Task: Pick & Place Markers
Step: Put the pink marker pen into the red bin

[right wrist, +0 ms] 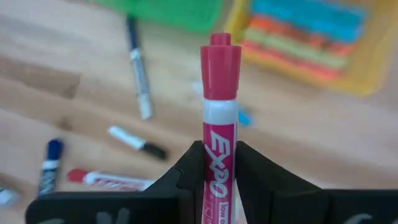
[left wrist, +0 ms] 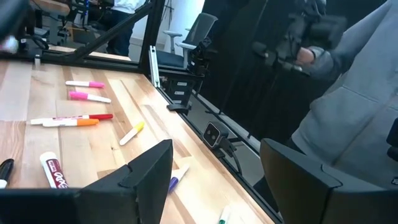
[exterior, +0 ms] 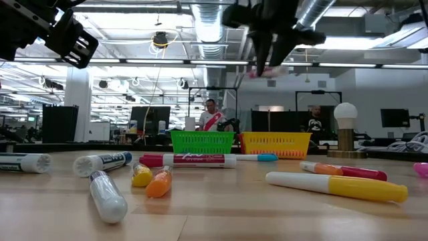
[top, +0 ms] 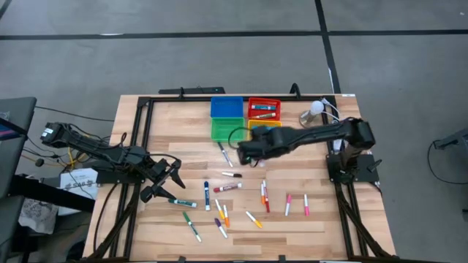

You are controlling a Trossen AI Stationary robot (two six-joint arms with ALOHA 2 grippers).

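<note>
Right gripper [right wrist: 219, 163] clamped on pink marker [right wrist: 219, 99], held in air above table [top: 351, 212], near green bin [top: 227, 129] and yellow bin [exterior: 276, 143]. Left gripper [top: 170, 180] wide apart, holding nothing, raised over left part of table. Other markers [top: 227, 188] scattered flat on wood. Red bin [top: 264, 108] containing several markers.

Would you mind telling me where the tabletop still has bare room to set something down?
The widest free patch is the near right corner of the table, beyond the two pink markers. Another bare strip runs along the far left edge, beside the blue bin. The middle is crowded with scattered markers, under the right pincer holding a pink marker.
</note>
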